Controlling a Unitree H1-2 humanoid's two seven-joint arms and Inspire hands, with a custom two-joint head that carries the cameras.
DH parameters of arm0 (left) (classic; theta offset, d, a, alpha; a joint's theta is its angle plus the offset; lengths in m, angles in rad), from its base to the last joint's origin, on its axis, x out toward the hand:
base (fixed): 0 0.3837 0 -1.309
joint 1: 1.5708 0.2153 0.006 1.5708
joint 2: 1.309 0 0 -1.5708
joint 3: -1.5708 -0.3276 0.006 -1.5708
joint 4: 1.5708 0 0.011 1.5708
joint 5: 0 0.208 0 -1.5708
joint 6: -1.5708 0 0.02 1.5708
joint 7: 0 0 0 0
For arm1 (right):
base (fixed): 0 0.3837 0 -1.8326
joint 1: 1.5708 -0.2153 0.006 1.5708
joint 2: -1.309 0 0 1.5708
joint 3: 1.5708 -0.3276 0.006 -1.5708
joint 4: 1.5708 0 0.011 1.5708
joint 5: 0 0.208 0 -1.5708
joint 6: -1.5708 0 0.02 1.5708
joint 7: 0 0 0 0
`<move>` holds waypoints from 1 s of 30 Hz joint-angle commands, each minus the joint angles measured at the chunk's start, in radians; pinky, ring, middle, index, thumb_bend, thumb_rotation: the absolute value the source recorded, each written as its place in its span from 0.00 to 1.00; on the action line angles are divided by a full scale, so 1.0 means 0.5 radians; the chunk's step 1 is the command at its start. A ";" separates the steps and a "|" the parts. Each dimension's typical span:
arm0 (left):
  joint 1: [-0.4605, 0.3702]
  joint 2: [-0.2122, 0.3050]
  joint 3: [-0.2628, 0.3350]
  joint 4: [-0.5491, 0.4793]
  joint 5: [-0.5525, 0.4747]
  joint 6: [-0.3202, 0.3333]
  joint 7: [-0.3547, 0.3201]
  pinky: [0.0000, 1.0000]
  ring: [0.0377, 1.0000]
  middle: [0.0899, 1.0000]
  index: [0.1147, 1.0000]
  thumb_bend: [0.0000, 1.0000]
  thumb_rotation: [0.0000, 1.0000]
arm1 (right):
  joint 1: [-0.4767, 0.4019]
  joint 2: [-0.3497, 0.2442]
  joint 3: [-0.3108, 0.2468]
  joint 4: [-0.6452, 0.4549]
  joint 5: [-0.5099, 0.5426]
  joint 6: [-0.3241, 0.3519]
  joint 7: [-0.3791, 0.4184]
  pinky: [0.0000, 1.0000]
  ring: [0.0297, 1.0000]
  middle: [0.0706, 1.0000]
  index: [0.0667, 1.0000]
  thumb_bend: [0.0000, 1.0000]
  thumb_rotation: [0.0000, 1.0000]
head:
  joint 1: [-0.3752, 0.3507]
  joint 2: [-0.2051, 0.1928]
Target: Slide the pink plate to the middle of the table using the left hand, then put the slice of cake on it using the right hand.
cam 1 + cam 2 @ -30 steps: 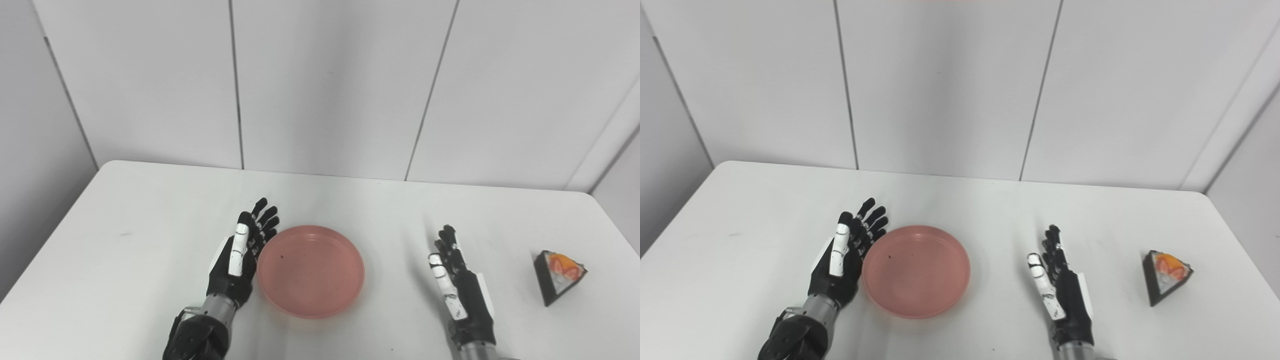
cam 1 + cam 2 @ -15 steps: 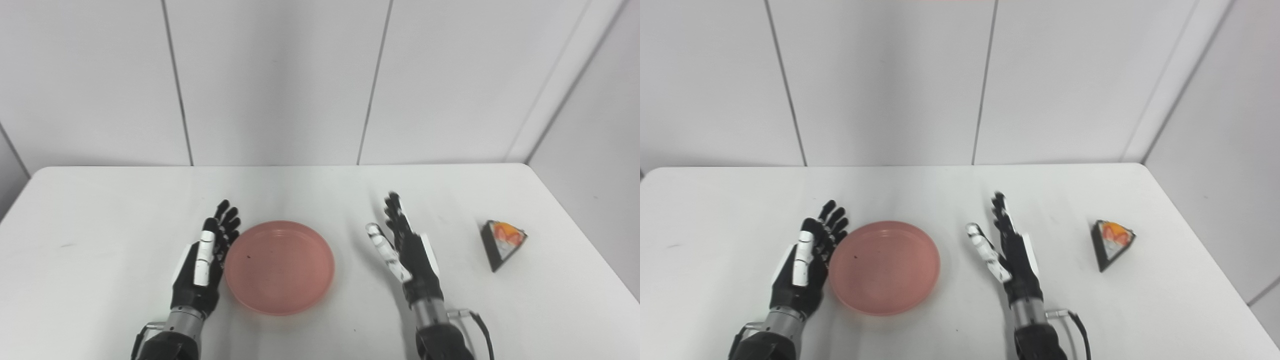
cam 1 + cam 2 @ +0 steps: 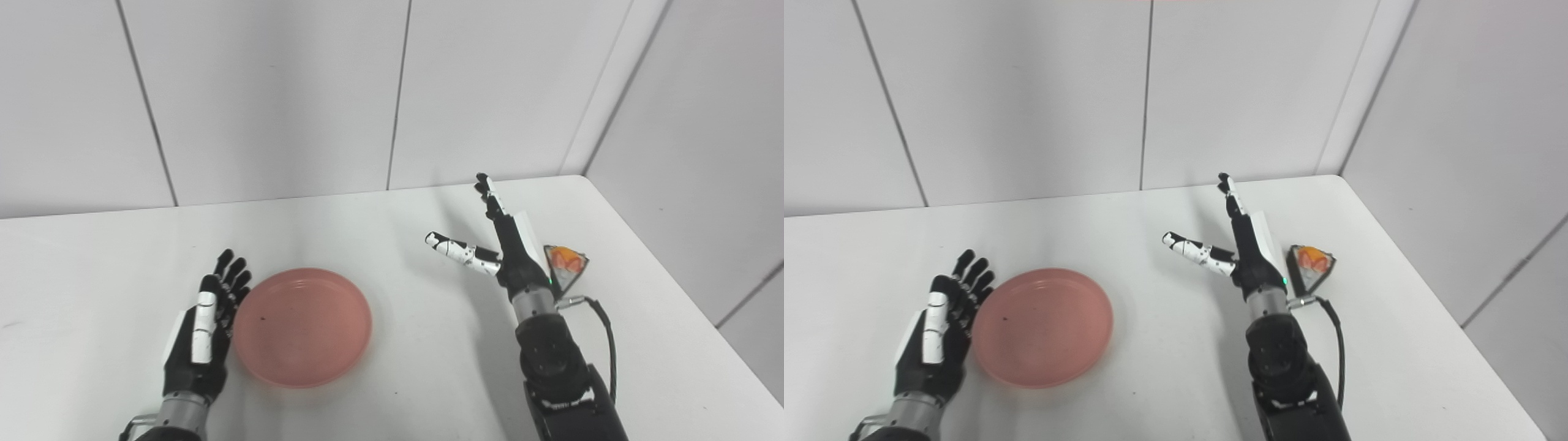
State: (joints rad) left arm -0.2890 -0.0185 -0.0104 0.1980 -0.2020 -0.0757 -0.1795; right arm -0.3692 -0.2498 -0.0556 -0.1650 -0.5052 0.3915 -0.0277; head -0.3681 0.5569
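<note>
The pink plate [image 3: 302, 325] lies flat on the white table [image 3: 380, 233], left of centre. My left hand [image 3: 202, 334] rests open on its edge against the plate's left rim, fingers straight and pointing away from me. The cake slice [image 3: 564, 264], a dark wedge with white and orange on top, stands near the table's right edge. My right hand [image 3: 499, 245] is raised and open just left of the slice, thumb spread wide to the left, back of the hand toward the cake. The hand hides part of the slice's left side. Nothing is held.
White wall panels [image 3: 275, 92] rise behind the table's far edge. A side wall [image 3: 704, 153] runs close along the table's right edge. A black cable [image 3: 606, 343] loops off my right wrist.
The camera has swung to the right. My right hand has risen and travelled forward and right, up beside the cake slice, with its thumb spread. The left hand and plate have stayed put.
</note>
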 commanded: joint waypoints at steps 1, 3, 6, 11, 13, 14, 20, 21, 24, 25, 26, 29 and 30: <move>0.058 0.019 0.007 0.042 -0.021 -0.061 -0.043 0.99 0.97 0.97 0.96 0.64 1.00 | -0.083 -0.037 -0.045 -0.094 -0.174 0.127 0.016 0.82 0.92 0.94 0.93 0.64 0.43 | -0.054 -0.004; 0.053 0.031 0.010 0.059 -0.028 -0.085 -0.060 0.99 0.97 0.97 0.96 0.64 1.00 | -0.095 -0.050 -0.091 -0.080 -0.333 0.156 0.048 0.85 0.94 0.94 0.92 0.65 0.40 | -0.087 -0.008; 0.040 0.054 0.020 0.107 -0.044 -0.120 -0.102 1.00 0.98 0.97 0.96 0.64 1.00 | -0.106 -0.073 -0.152 -0.039 -0.574 0.156 0.092 0.84 0.94 0.93 0.90 0.65 0.38 | -0.108 -0.010; 0.018 0.073 0.041 0.185 -0.073 -0.199 -0.147 0.99 0.98 0.98 0.96 0.63 1.00 | -0.124 -0.078 -0.300 0.012 -1.004 0.156 0.234 0.85 0.93 0.91 0.86 0.68 0.35 | -0.129 -0.018; 0.016 0.074 0.043 0.188 -0.075 -0.203 -0.152 0.98 0.98 0.98 0.96 0.63 1.00 | -0.130 -0.071 -0.345 0.020 -1.088 0.156 0.277 0.87 0.92 0.90 0.86 0.69 0.36 | -0.133 -0.018; 0.019 0.072 0.043 0.178 -0.077 -0.198 -0.155 0.98 0.98 0.97 0.96 0.62 1.00 | -0.134 -0.066 -0.375 0.022 -1.125 0.156 0.314 0.82 0.92 0.91 0.86 0.70 0.34 | -0.133 -0.018; 0.020 0.065 0.042 0.176 -0.077 -0.190 -0.154 0.99 0.98 0.97 0.95 0.62 1.00 | -0.134 -0.077 -0.478 0.006 -1.274 0.156 0.501 0.77 0.91 0.91 0.86 0.73 0.34 | -0.136 -0.015; 0.018 0.065 0.042 0.180 -0.082 -0.193 -0.159 0.99 0.98 0.97 0.95 0.62 1.00 | -0.132 -0.082 -0.488 0.003 -1.293 0.156 0.541 0.77 0.91 0.92 0.86 0.73 0.34 | -0.134 -0.013; 0.023 0.065 0.035 0.150 -0.078 -0.174 -0.157 0.99 0.98 0.97 0.95 0.61 1.00 | -0.123 -0.096 -0.498 -0.003 -1.360 0.156 0.655 0.73 0.90 0.92 0.86 0.76 0.34 | -0.131 -0.011; 0.025 0.065 0.033 0.146 -0.072 -0.173 -0.153 0.99 0.98 0.97 0.95 0.61 1.00 | -0.116 -0.103 -0.496 0.004 -1.369 0.156 0.681 0.72 0.89 0.92 0.86 0.76 0.33 | -0.131 -0.010; 0.025 0.066 0.031 0.146 -0.067 -0.175 -0.150 0.99 0.98 0.97 0.95 0.62 1.00 | -0.111 -0.107 -0.494 0.010 -1.374 0.156 0.698 0.71 0.89 0.92 0.86 0.77 0.32 | -0.131 -0.010; 0.031 0.065 0.028 0.134 -0.058 -0.171 -0.140 0.98 0.97 0.97 0.95 0.62 1.00 | -0.109 -0.118 -0.502 0.052 -1.367 0.156 0.755 0.71 0.88 0.91 0.86 0.76 0.31 | -0.125 -0.003; 0.031 0.064 0.027 0.134 -0.055 -0.174 -0.136 0.98 0.97 0.97 0.95 0.63 1.00 | -0.107 -0.122 -0.501 0.067 -1.355 0.156 0.770 0.72 0.88 0.90 0.86 0.77 0.30 | -0.125 -0.003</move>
State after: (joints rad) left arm -0.3170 0.0105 0.0050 0.2454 -0.2287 -0.1441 -0.2384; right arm -0.3995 -0.2799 -0.2954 -0.1276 -1.1753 0.4744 0.3519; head -0.4310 0.5553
